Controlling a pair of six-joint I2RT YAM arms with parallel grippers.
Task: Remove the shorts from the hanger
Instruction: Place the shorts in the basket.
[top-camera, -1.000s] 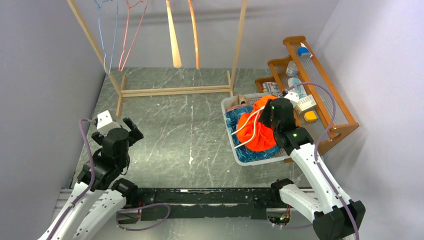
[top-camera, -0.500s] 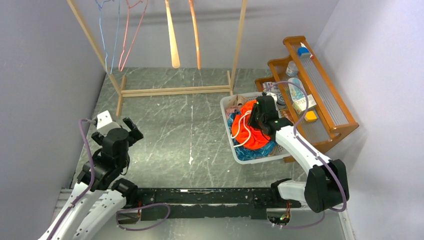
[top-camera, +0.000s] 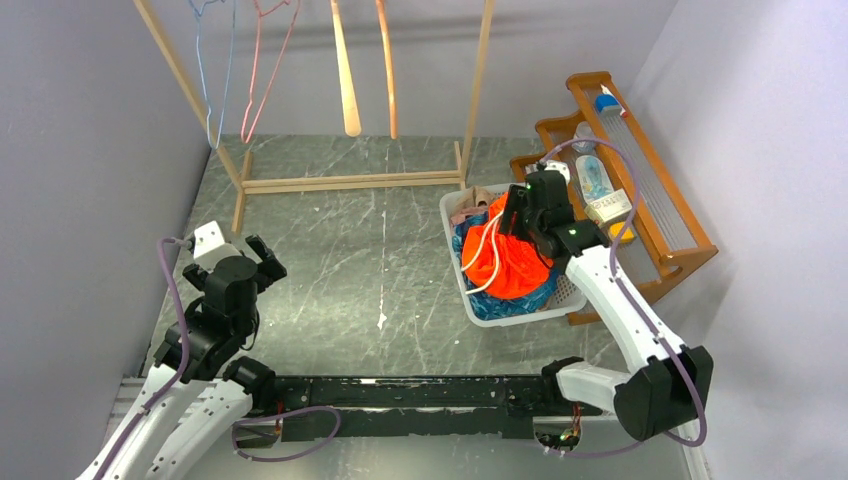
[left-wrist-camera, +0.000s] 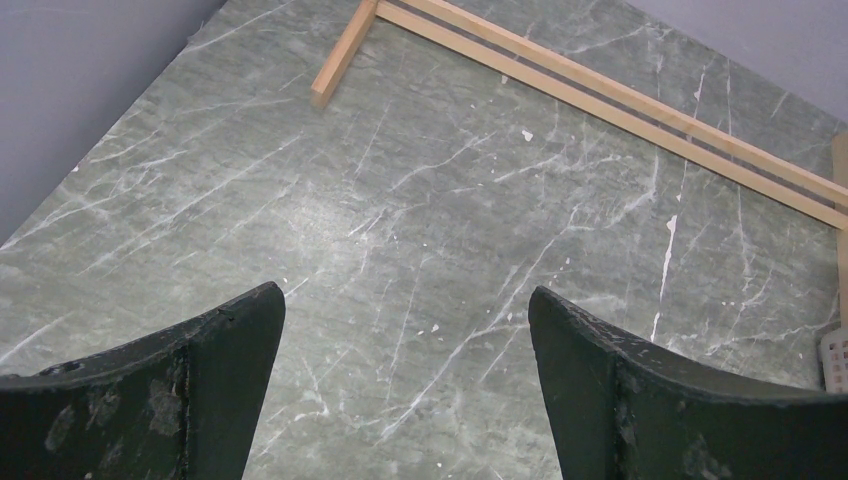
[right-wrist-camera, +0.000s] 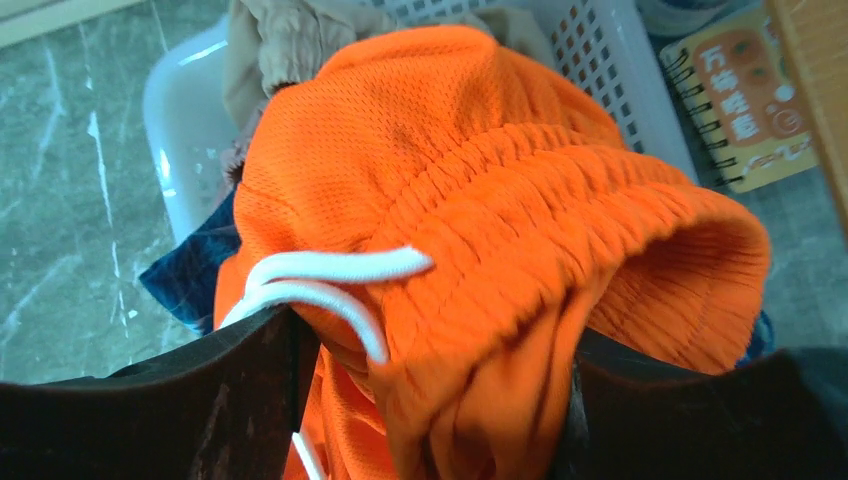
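Note:
The bright orange shorts (top-camera: 510, 262) with white cord lie piled on top in a white basket (top-camera: 520, 315) at the right. In the right wrist view their waistband (right-wrist-camera: 480, 200) bunches between my fingers. My right gripper (top-camera: 517, 225) is over the basket's far end, its jaws wide apart around the orange fabric (right-wrist-camera: 432, 330). Blue patterned shorts (top-camera: 468, 255) and tan shorts (top-camera: 470, 205) lie beneath; a pink piece shows too. The hangers (top-camera: 346, 80) on the wooden rack hang bare. My left gripper (top-camera: 262, 262) is open and empty over the floor (left-wrist-camera: 405, 300).
The wooden rack's base (top-camera: 350, 182) crosses the back of the grey marbled floor. A wooden shelf (top-camera: 650, 200) with bottles and boxes stands right of the basket. A spiral notebook (right-wrist-camera: 740, 100) lies beside the basket.
My right arm moved only a little over the basket. The orange shorts shifted in the basket with it. The left arm stayed still.

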